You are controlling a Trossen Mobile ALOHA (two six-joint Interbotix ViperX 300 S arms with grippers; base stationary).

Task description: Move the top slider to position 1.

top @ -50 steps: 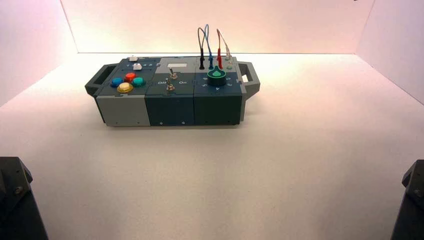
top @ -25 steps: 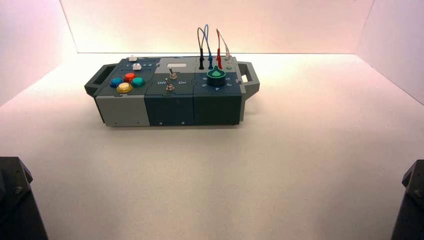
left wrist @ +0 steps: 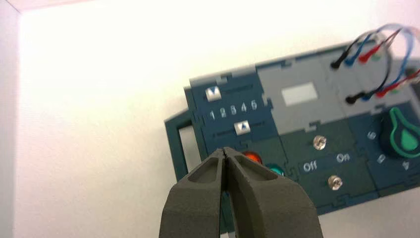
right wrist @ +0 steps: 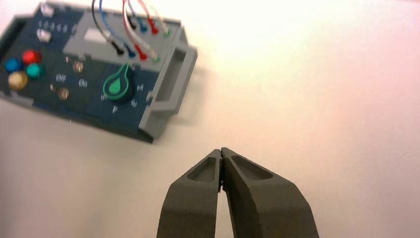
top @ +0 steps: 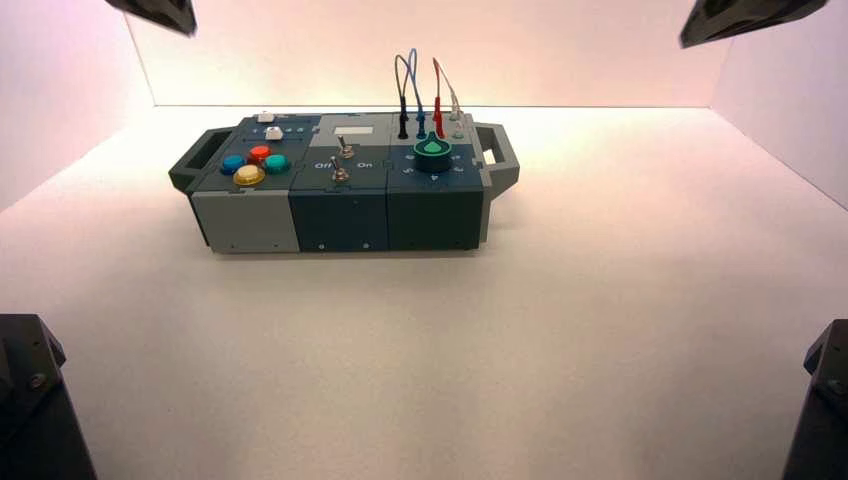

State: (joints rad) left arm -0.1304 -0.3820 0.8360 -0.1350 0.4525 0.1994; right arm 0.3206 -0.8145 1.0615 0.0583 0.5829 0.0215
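Note:
The top slider (left wrist: 213,92) is a tiny white knob on the rear track of the dark-blue panel, in line with about the printed 2. It also shows in the high view (top: 266,117) and the right wrist view (right wrist: 47,8). Its twin knob (left wrist: 242,127) sits on the front track, near the 3. My left gripper (left wrist: 226,150) is shut and empty, in the air above the box's button end. My right gripper (right wrist: 221,150) is shut and empty, over bare table beyond the box's other handle. Part of each arm shows at the high view's top corners, the left arm (top: 155,12) and the right arm (top: 745,18).
The box (top: 340,215) stands mid-table with round coloured buttons (top: 255,165), two metal toggles (top: 341,160), a green knob (top: 432,152) and looped wires (top: 425,95). White walls close the table on three sides. Dark arm bases (top: 30,400) stand at the front corners.
Dark parts of both arms have come into the high view's top corners. The box and its sliders have not moved.

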